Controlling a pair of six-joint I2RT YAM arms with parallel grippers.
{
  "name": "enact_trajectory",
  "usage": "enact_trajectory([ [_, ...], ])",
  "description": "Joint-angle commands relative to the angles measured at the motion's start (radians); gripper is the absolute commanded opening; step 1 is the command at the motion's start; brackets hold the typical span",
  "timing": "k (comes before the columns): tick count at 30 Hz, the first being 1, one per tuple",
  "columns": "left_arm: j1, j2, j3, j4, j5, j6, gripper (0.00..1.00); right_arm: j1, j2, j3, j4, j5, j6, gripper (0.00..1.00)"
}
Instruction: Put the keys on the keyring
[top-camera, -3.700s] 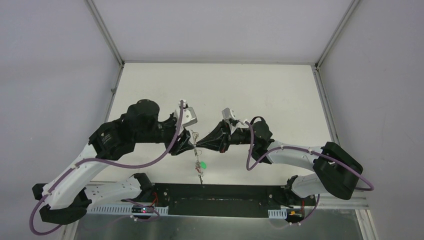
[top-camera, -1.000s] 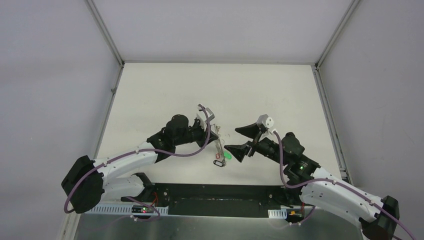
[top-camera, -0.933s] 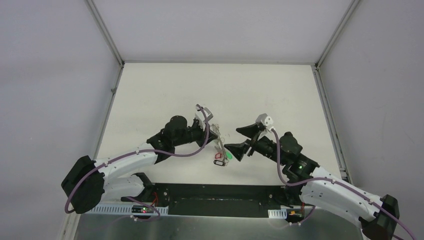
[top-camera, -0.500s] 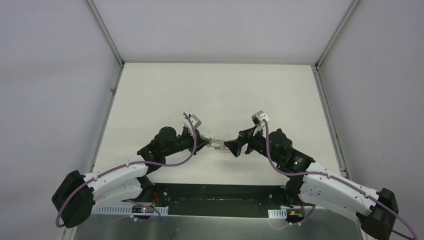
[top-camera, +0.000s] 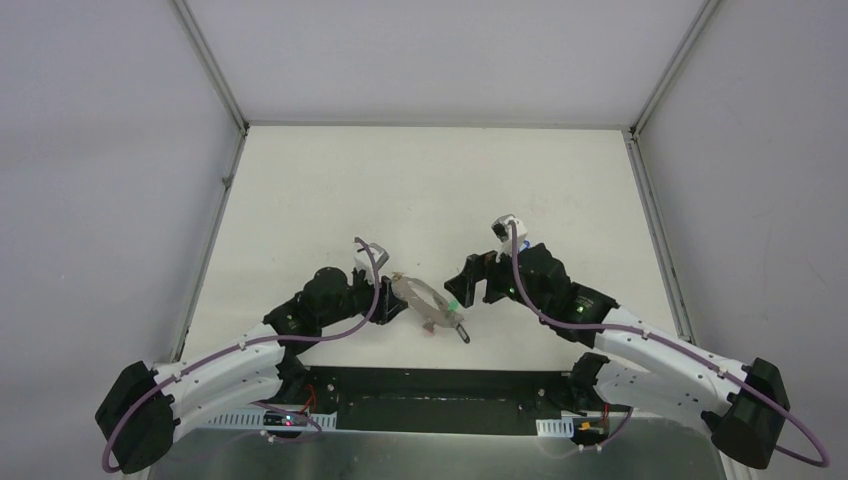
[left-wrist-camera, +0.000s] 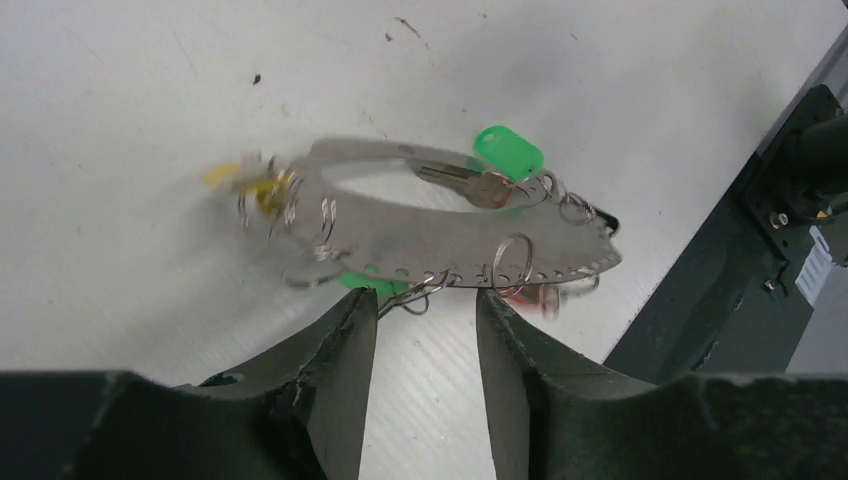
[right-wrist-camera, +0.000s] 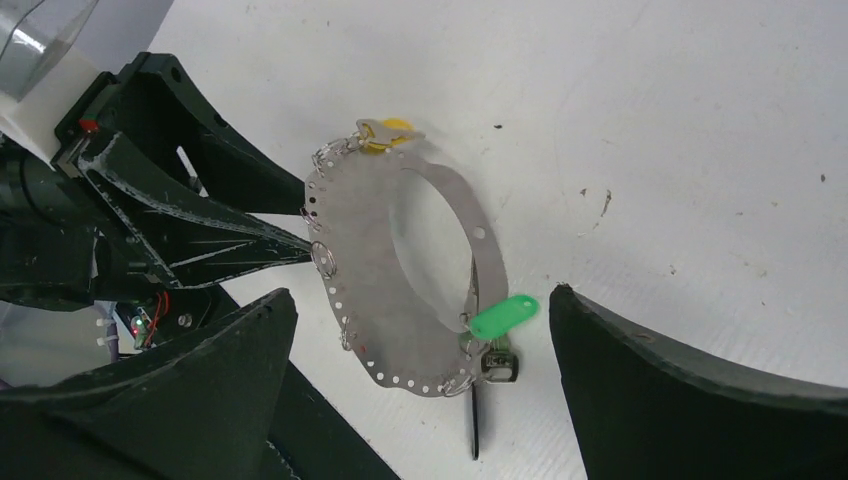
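The keyring (top-camera: 430, 305), a wide flat silvery loop with small holes along its rim, is in the air above the white table between my two grippers. Keys hang from it on little rings with a green tag (right-wrist-camera: 504, 315), a yellow tag (right-wrist-camera: 395, 125), a red tag (left-wrist-camera: 535, 300) and a black tag (right-wrist-camera: 474, 420). My left gripper (left-wrist-camera: 425, 295) is open, its fingertips just at the keyring's (left-wrist-camera: 450, 235) near edge with bare table showing between them. My right gripper (right-wrist-camera: 422, 292) stands wide open above the keyring (right-wrist-camera: 380, 290), touching nothing.
The black base plate (top-camera: 440, 400) runs along the table's near edge, close in front of the keyring and beside the black tag (top-camera: 463, 335). Grey walls and metal rails (top-camera: 210, 70) enclose the table. My left fingers (right-wrist-camera: 200, 240) show in the right wrist view.
Both arms have come down. The keyring, held upright in the shut right gripper before, is now in the air at my left fingertips and the right jaws have opened off it.
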Motion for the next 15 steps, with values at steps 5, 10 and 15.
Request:
enact_trajectory([
  [5,0.008,-0.084,0.027,-0.106,-0.058,-0.108,0.58,-0.070,0.067,0.089,-0.093,-0.100,0.115,1.00],
  [10,0.008,-0.113,0.124,-0.323,-0.159,-0.204,0.69,-0.150,0.105,0.095,-0.111,-0.222,0.168,1.00],
  [15,0.008,-0.094,0.180,-0.446,-0.264,-0.306,0.74,-0.211,0.162,0.103,-0.111,-0.340,0.180,1.00],
])
